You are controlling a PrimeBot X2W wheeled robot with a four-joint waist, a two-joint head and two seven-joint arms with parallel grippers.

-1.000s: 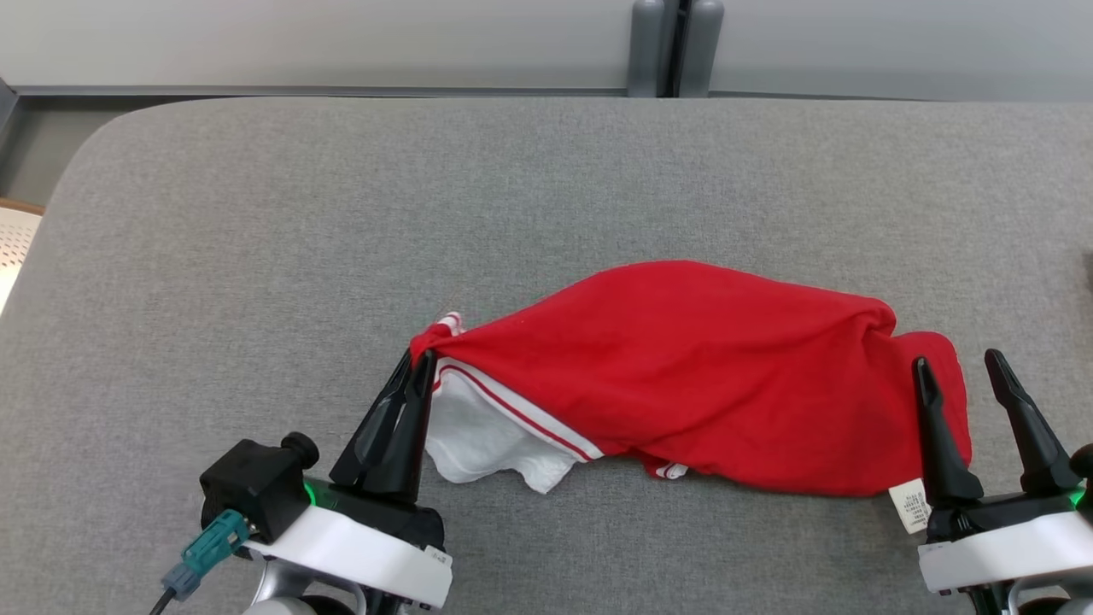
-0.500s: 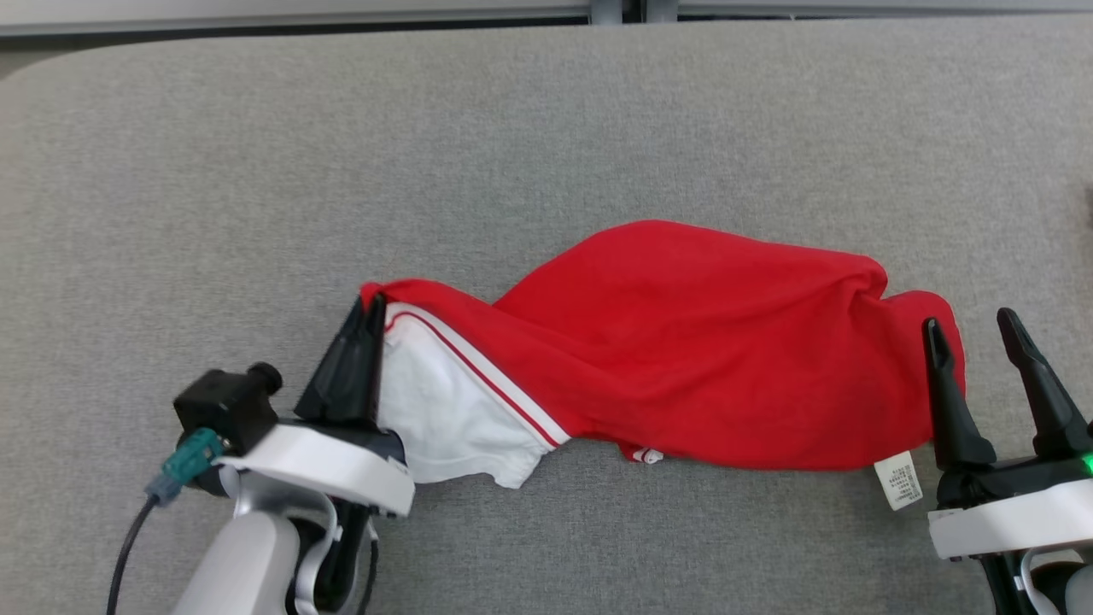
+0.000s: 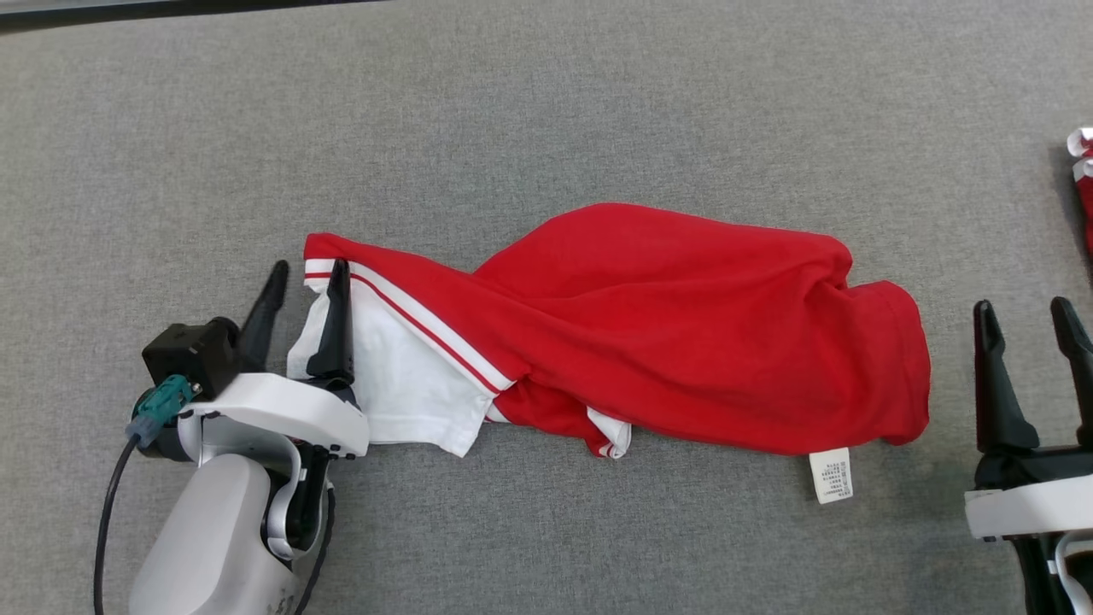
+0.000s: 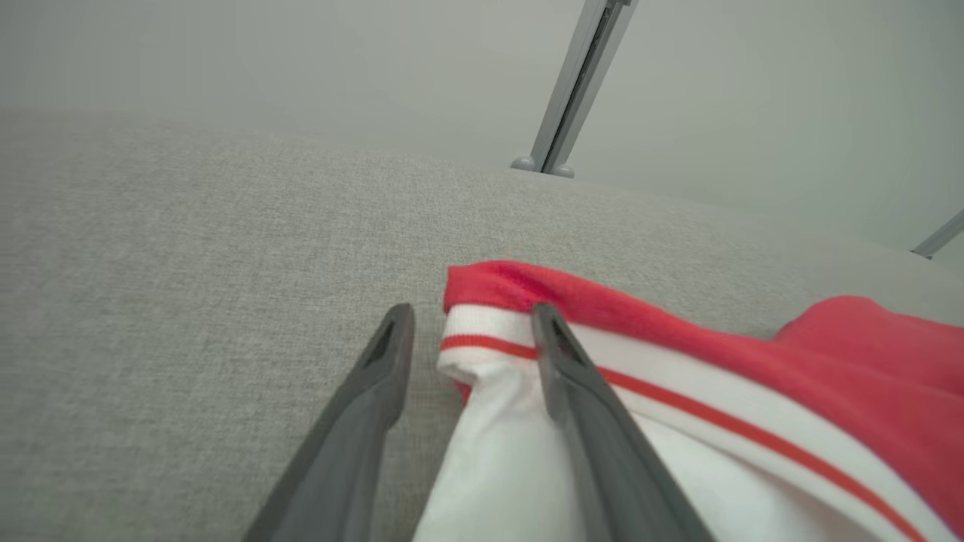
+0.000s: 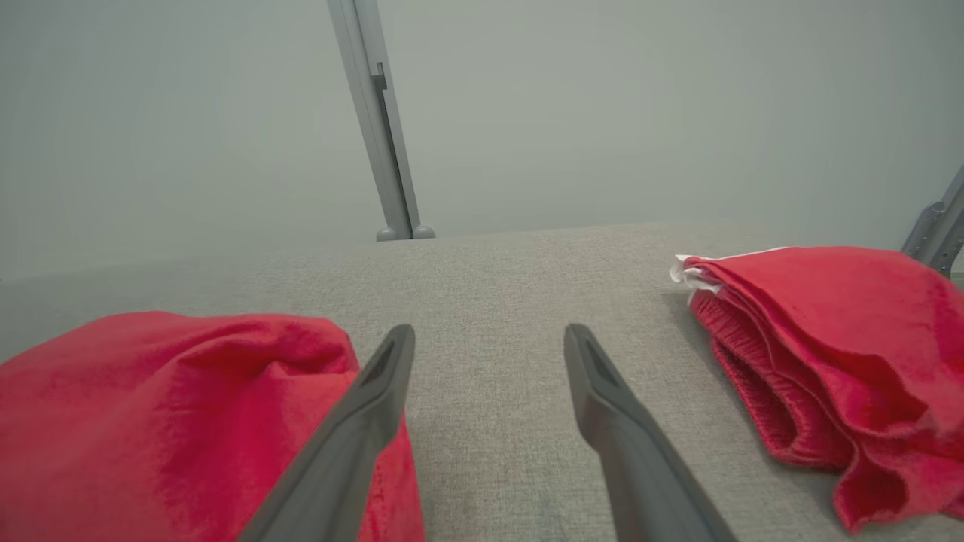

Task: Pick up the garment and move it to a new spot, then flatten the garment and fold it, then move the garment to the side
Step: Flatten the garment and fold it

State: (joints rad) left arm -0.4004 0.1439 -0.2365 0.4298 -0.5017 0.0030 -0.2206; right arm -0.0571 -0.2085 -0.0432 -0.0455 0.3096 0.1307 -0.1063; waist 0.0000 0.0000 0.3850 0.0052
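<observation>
The garment point(image 3: 666, 333) is a red piece with a white panel and red-white striped trim, lying crumpled and stretched left to right on the grey surface. My left gripper point(image 3: 309, 273) stands open at its left corner, one finger resting on the white panel point(image 4: 520, 444), the other on bare cloth-free surface beside the striped hem. My right gripper point(image 3: 1025, 309) is open a little right of the garment's red end point(image 5: 173, 421), with nothing between its fingers. A white care label point(image 3: 830, 475) sticks out at the lower right.
A second red garment point(image 5: 828, 354) lies folded at the far right of the grey padded table point(image 3: 546, 111); its edge shows in the head view point(image 3: 1084, 171). A grey wall with metal posts point(image 5: 380, 120) rises behind the table's far edge.
My left gripper pulled the garment's corner to the left, then opened and let it go. The head camera tilted down, shifting the whole picture. The right gripper stayed open.
</observation>
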